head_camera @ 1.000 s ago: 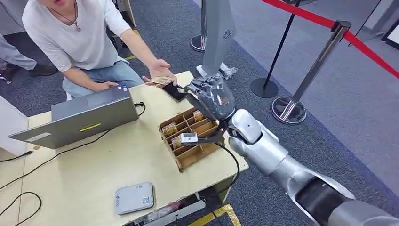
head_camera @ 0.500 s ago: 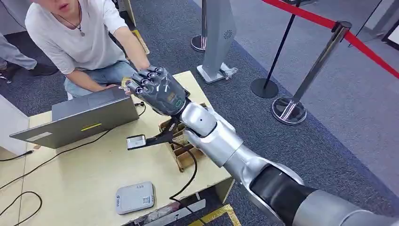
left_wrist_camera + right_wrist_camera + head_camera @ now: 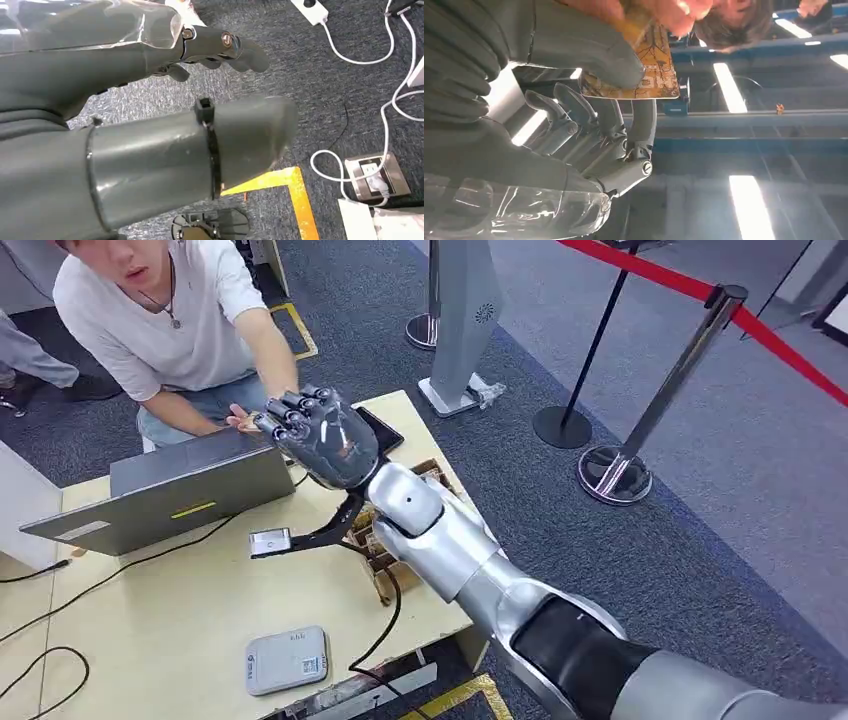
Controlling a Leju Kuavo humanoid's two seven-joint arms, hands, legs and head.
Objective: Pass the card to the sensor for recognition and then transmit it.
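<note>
- Cardboard divider box [image 3: 425, 472] sits near the desk's right edge, mostly hidden under the right forearm; a few compartments show, contents too covered to tell.
- Desk [image 3: 170, 620]: pale wood top. Grey laptop [image 3: 165, 488] at the far left part, lid up with its back toward the camera. Small grey card reader [image 3: 286, 661] lies flat near the near edge. Dark phone [image 3: 383, 430] lies at the far right corner, partly behind the hand.
- Black cables [image 3: 60, 605] run across the left part of the desk and off its left edge.
- Room: grey-blue carpet, yellow floor tape, chrome stanchions [image 3: 640, 420] with a red rope [image 3: 700, 285] to the right, a grey pedestal [image 3: 463, 310] beyond the desk's far right corner.
- A person [image 3: 150, 320] in a white T-shirt crouches behind the desk's far edge, one arm reaching toward the robot's hand.
- Right hand [image 3: 322, 435] is raised over the far part of the desk, fingers pointing toward the person.
- In the right wrist view, the right hand [image 3: 589, 95] pinches the card [image 3: 651, 70], an orange patterned one, between thumb and fingers. The person's fingers [image 3: 664, 10] touch the card's other end.
- Left hand [image 3: 200, 100] hangs over carpet, with white cables and a floor socket below. Fingers are spread from the thumb, nothing in them.
</note>
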